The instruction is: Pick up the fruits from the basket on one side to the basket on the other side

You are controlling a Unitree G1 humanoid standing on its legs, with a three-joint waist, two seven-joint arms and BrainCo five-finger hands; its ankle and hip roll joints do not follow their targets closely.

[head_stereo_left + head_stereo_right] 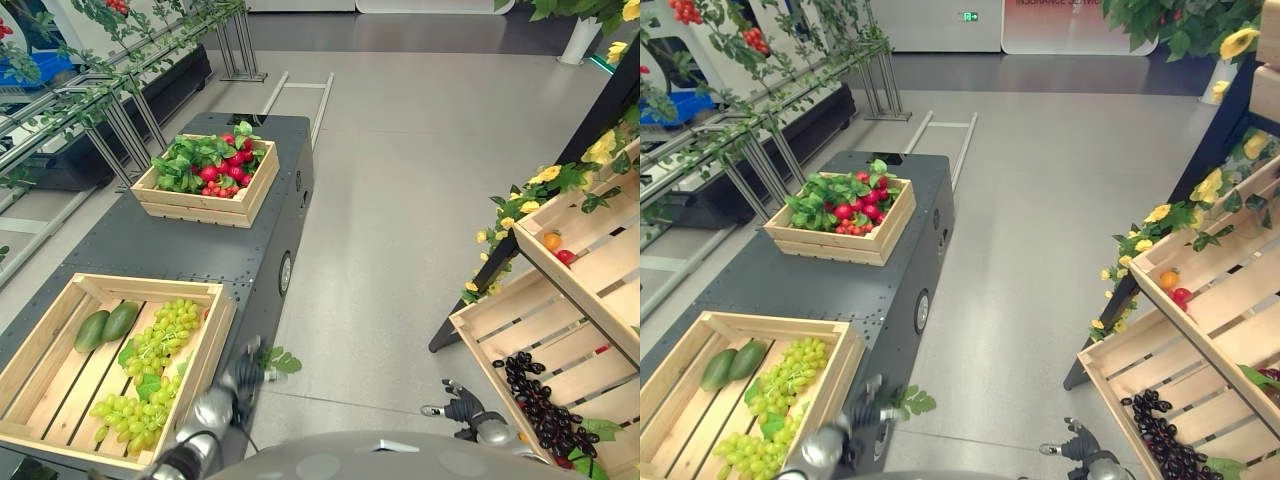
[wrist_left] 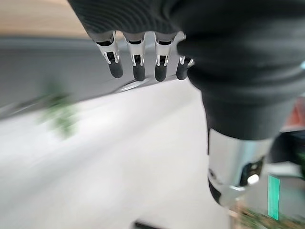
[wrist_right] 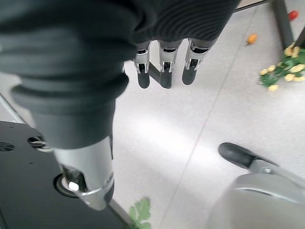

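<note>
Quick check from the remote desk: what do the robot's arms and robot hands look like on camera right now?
Both arms are silver-grey metal. Each robot hand, left and right, has a dark ribbed cover over its back and wrist. In the wrist views, the left robot hand's fingers and the right robot hand's fingers are silver with rounded dark tips, and each thumb is a silver cylinder.

Glossy grey floor [image 1: 400, 200] between dark platform [image 1: 150, 240] and plant racks [image 1: 120, 110].

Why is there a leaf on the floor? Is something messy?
A loose green leaf sprig lies on the grey floor beside the dark platform, outside the near crate holding the green grapes. It probably fell off. Both hands hold nothing.
</note>
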